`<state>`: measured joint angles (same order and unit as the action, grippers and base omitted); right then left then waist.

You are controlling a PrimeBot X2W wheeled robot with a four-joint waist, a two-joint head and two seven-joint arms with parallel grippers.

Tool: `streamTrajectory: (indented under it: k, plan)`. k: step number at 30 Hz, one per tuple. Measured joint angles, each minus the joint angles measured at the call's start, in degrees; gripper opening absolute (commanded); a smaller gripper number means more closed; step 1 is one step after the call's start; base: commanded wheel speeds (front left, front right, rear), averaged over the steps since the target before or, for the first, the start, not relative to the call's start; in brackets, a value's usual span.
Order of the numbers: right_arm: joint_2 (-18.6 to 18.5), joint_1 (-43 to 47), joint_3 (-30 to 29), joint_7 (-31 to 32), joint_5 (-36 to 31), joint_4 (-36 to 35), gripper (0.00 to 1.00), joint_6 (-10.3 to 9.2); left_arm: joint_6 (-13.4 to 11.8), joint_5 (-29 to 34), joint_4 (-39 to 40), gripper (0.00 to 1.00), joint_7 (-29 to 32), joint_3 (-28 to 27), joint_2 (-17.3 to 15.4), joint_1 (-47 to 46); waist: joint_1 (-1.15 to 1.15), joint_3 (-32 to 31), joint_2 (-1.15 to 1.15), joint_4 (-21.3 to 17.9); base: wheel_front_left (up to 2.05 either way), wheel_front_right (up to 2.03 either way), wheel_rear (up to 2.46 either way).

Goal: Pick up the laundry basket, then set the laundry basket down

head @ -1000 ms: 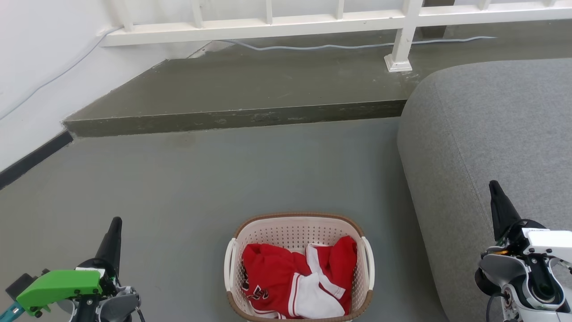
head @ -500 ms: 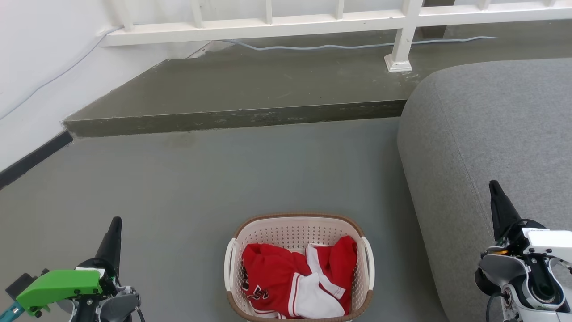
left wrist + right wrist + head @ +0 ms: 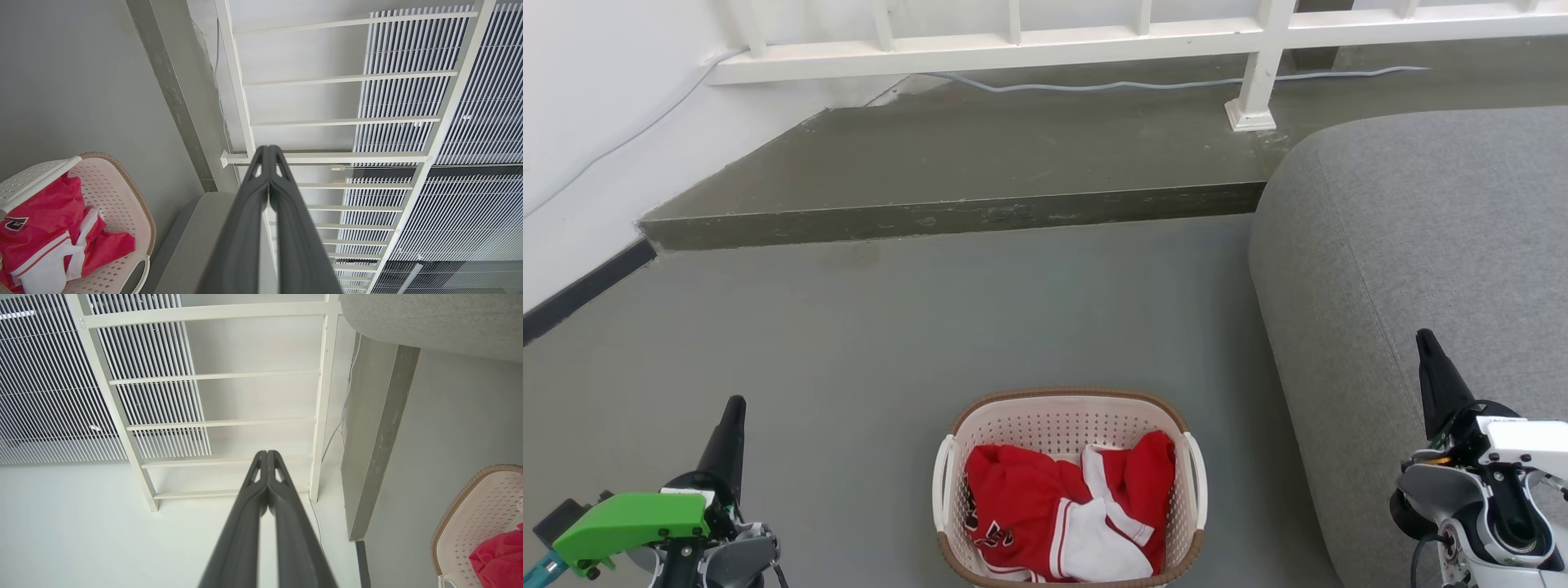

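Observation:
The laundry basket (image 3: 1029, 427), cream-white and perforated with a brown rim band and white side handles, stands on the grey floor at the bottom middle of the head view. A red and white garment (image 3: 1058, 514) lies inside it. My left gripper (image 3: 734, 406) hovers well to its left, shut and empty. My right gripper (image 3: 1423, 337) is shut and empty far to the right, in front of the sofa. The basket (image 3: 122, 204) also appears at the lower left of the left wrist view and the basket (image 3: 474, 514) at the lower right of the right wrist view. Fingers meet at both the left gripper (image 3: 268, 149) and right gripper (image 3: 267, 454).
A grey upholstered sofa (image 3: 1429, 269) fills the right side, close to the basket. A raised concrete step (image 3: 947, 216) crosses the floor ahead, with a white railing (image 3: 1094, 37) and a cable (image 3: 1176, 83) behind it. A white wall (image 3: 588, 122) runs along the left.

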<state>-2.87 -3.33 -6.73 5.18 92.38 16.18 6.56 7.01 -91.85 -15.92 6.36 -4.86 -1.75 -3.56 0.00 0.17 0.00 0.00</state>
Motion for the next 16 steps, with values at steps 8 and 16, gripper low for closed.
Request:
streamTrajectory:
  k: [8,16]
  plan:
    - [0.01,0.0,-0.02,0.0,0.0,-0.01,0.0,0.0,0.0,0.0,0.0,0.0,0.0,0.0,0.0,0.0,0.0,0.0,0.0,0.0,0.0,0.0,0.0]
    - [0.01,0.0,-0.02,0.0,0.0,-0.02,0.0,0.0,0.0,0.0,0.01,0.0,0.0,0.0,0.0,0.0,0.0,0.0,0.0,0.0,0.0,0.0,0.0]
